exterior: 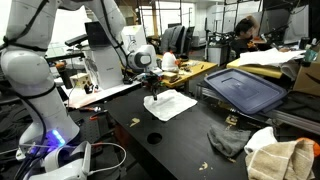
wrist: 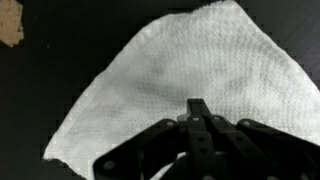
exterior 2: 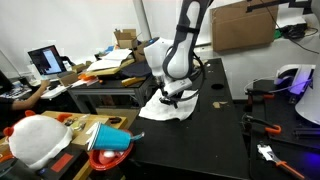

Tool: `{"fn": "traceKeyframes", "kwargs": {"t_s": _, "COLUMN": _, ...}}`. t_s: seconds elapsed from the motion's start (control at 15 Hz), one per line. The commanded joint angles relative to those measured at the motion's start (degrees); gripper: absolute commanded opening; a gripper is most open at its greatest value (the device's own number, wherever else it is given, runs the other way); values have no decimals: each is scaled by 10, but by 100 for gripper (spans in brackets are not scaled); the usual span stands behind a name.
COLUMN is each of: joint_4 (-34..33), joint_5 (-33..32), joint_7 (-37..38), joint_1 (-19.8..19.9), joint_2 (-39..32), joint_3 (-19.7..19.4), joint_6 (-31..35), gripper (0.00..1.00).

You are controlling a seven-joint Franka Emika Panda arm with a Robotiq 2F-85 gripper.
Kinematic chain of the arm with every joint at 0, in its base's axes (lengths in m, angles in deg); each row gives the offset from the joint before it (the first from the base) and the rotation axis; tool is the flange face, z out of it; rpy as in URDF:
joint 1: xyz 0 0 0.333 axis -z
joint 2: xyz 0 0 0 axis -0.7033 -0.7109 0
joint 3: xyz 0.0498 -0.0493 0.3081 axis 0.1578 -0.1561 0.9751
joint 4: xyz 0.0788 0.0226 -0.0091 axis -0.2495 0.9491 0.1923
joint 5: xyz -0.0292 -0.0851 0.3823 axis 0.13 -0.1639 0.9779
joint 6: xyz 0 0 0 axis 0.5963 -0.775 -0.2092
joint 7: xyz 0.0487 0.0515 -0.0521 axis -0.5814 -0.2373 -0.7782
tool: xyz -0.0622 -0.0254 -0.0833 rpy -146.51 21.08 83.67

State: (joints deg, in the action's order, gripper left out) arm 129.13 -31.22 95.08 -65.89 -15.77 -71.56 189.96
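A white paper towel (wrist: pixel 170 75) lies flat on the black table; it also shows in both exterior views (exterior: pixel 170 104) (exterior 2: pixel 163 108). My gripper (wrist: pixel 198 108) is down on the towel's near part, with its fingers pressed together and a pinch of the towel between them. In an exterior view the gripper (exterior: pixel 150 82) is down at the towel's far edge. In an exterior view the gripper (exterior 2: pixel 176 97) is right on the towel.
A grey cloth (exterior: pixel 228 140) and a beige towel (exterior: pixel 280 158) lie near the table's front. A dark blue bin lid (exterior: pixel 245 88) sits to the side. A scrap of brown tape (wrist: pixel 10 28) lies near the towel. Tools (exterior 2: pixel 270 125) lie on the table.
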Motion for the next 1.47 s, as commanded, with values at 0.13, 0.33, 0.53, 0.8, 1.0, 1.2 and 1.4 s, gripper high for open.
{"fn": "traceKeyframes", "kwargs": {"t_s": 0.13, "joint_4": 16, "joint_5": -2, "joint_7": 47, "joint_1": 6, "joint_2": -7, "joint_3": 13, "joint_6": -4, "gripper": 0}}
{"fn": "traceKeyframes", "kwargs": {"t_s": 0.33, "joint_4": 35, "joint_5": 6, "joint_7": 7, "joint_1": 25, "joint_2": -7, "joint_3": 37, "joint_6": 23, "gripper": 0}}
{"fn": "traceKeyframes", "kwargs": {"t_s": 0.53, "joint_4": 51, "joint_5": 19, "joint_7": -44, "joint_1": 45, "joint_2": 5, "joint_3": 69, "joint_6": 41, "gripper": 0}}
{"fn": "traceKeyframes", "kwargs": {"t_s": 0.8, "joint_4": 72, "joint_5": 55, "joint_7": -116, "joint_1": 67, "joint_2": 14, "joint_3": 116, "joint_6": 58, "gripper": 0}}
{"fn": "traceKeyframes", "kwargs": {"t_s": 1.0, "joint_4": 88, "joint_5": 97, "joint_7": -175, "joint_1": 79, "joint_2": 22, "joint_3": 153, "joint_6": 56, "gripper": 0}}
{"fn": "traceKeyframes", "kwargs": {"t_s": 1.2, "joint_4": 112, "joint_5": 144, "joint_7": -240, "joint_1": 89, "joint_2": 30, "joint_3": 191, "joint_6": 50, "gripper": 0}}
{"fn": "traceKeyframes", "kwargs": {"t_s": 1.4, "joint_4": 139, "joint_5": 189, "joint_7": -298, "joint_1": 91, "joint_2": 40, "joint_3": 219, "joint_6": 45, "gripper": 0}}
